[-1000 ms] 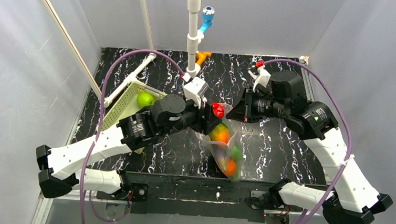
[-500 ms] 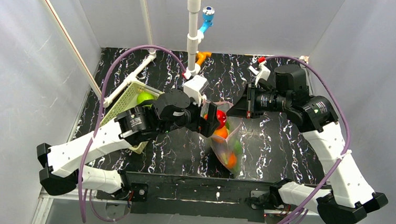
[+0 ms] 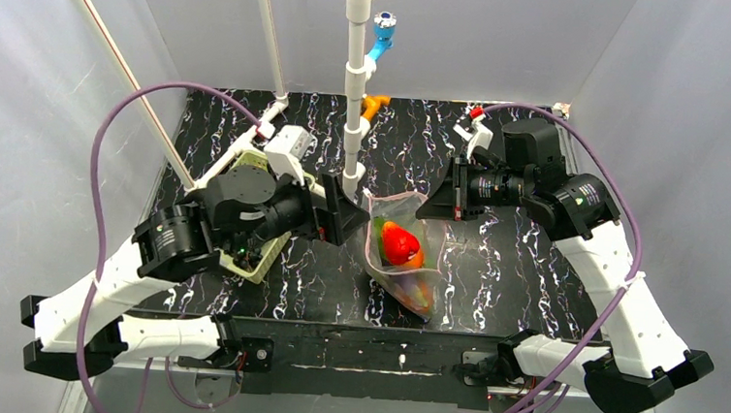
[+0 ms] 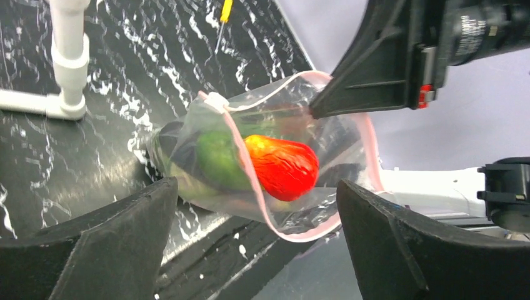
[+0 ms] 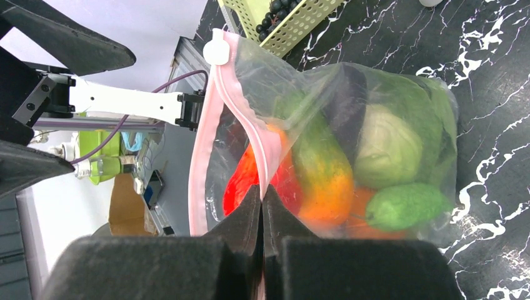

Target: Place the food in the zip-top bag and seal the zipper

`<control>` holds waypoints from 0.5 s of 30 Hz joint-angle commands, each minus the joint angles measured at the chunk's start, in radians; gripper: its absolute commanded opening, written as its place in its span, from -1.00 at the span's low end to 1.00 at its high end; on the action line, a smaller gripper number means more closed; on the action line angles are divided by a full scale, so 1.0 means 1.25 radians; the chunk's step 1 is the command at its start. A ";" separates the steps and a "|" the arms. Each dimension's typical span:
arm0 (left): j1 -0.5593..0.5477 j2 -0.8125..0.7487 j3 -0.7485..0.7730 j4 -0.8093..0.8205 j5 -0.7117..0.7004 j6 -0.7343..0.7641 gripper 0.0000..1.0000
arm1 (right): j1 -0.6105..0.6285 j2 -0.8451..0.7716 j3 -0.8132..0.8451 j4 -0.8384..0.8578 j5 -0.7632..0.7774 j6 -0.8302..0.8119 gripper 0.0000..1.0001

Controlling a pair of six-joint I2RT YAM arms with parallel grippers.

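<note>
The clear zip-top bag stands on the black table with its mouth up and open. Its pink zipper runs along the mouth, with a white slider at one end. Inside lie a red fruit, the orange-green mango, green round fruits, a green cucumber, a purple piece and an orange ball. My right gripper is shut on one lip of the zipper and holds the bag up; it also shows in the top view. My left gripper is wide open and empty, just left of the bag.
The pale green basket lies under my left arm; dark grapes show in it in the right wrist view. A white pipe post stands just behind the bag. An orange fitting sits at the back.
My left gripper put the red fruit into the bag, let go, and drew back to the left, open. The bag has settled more upright, still held by the right gripper.
</note>
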 commanded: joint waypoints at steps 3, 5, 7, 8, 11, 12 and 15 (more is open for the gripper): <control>0.009 0.067 -0.003 -0.069 0.033 -0.155 0.89 | -0.004 -0.033 0.021 0.047 -0.020 0.009 -0.97; 0.010 0.073 -0.021 -0.029 0.056 -0.174 0.80 | -0.004 -0.029 0.020 0.040 -0.027 0.004 -0.97; 0.009 0.073 -0.046 0.004 0.064 -0.177 0.66 | -0.004 -0.029 0.017 0.037 -0.026 0.004 -0.97; 0.010 0.075 -0.053 0.012 0.062 -0.178 0.58 | -0.004 -0.031 0.013 0.041 -0.028 0.004 -0.97; 0.009 0.087 -0.069 0.010 0.072 -0.187 0.47 | -0.004 -0.045 -0.009 0.065 -0.033 0.014 -0.97; 0.009 0.088 -0.073 0.010 0.080 -0.193 0.42 | -0.004 -0.048 -0.013 0.067 -0.033 0.016 -0.97; 0.010 0.083 -0.095 0.030 0.108 -0.206 0.08 | -0.004 -0.050 -0.014 0.062 -0.034 0.012 -0.97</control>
